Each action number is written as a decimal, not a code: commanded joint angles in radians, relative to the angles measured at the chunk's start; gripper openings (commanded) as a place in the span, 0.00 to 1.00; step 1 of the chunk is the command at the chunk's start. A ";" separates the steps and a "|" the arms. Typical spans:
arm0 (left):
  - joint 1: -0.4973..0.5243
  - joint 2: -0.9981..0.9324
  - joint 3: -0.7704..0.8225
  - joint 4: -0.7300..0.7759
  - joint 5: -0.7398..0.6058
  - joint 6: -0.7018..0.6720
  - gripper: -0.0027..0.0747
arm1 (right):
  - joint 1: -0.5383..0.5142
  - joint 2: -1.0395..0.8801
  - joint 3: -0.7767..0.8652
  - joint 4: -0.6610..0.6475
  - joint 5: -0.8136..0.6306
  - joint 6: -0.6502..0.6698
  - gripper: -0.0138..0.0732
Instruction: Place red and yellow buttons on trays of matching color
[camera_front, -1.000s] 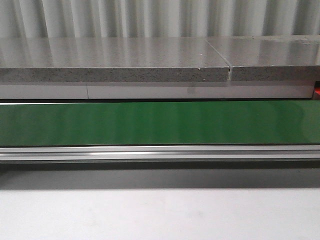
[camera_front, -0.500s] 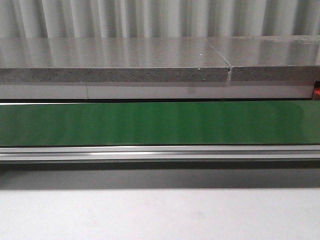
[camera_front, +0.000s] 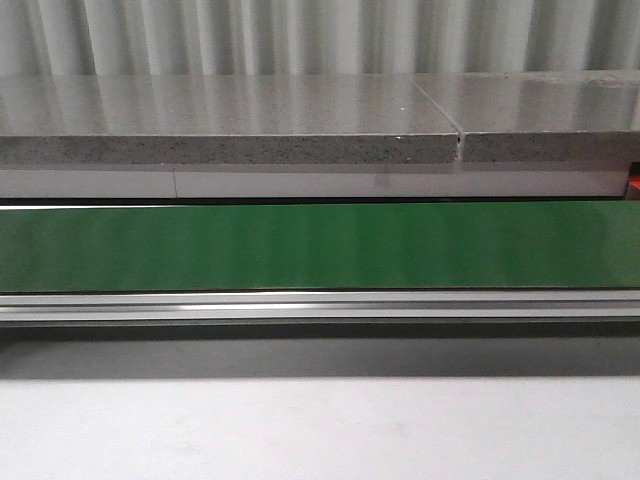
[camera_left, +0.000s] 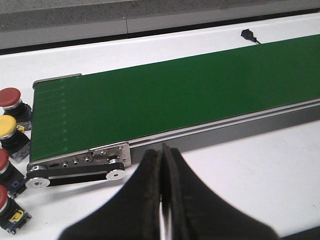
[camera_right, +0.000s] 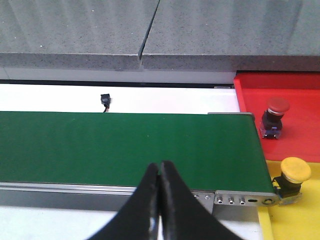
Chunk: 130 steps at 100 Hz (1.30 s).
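In the left wrist view, several buttons stand on the white table off the end of the green belt (camera_left: 175, 95): a red button (camera_left: 10, 98), a yellow button (camera_left: 9, 127), and two more red buttons (camera_left: 4, 161) (camera_left: 6, 205). My left gripper (camera_left: 163, 150) is shut and empty, near the belt's front rail. In the right wrist view, a red button (camera_right: 276, 109) stands on the red tray (camera_right: 300, 90) and a yellow button (camera_right: 295, 170) on the yellow tray (camera_right: 295, 220). My right gripper (camera_right: 160, 166) is shut and empty over the belt's (camera_right: 125, 145) front edge.
The front view shows only the green belt (camera_front: 320, 245), its metal rail (camera_front: 320, 305), a grey stone ledge (camera_front: 230, 150) behind and white table (camera_front: 320, 430) in front. A small black connector (camera_right: 104, 99) lies on the table behind the belt.
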 joint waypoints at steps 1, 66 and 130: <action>-0.008 0.020 -0.026 -0.009 -0.094 0.000 0.01 | 0.000 0.010 -0.020 -0.001 -0.067 -0.010 0.06; -0.008 0.482 -0.147 -0.005 -0.197 -0.015 0.01 | 0.000 0.010 -0.020 -0.001 -0.067 -0.010 0.06; 0.308 0.740 -0.295 -0.111 -0.135 0.017 0.02 | 0.000 0.010 -0.020 -0.001 -0.067 -0.010 0.06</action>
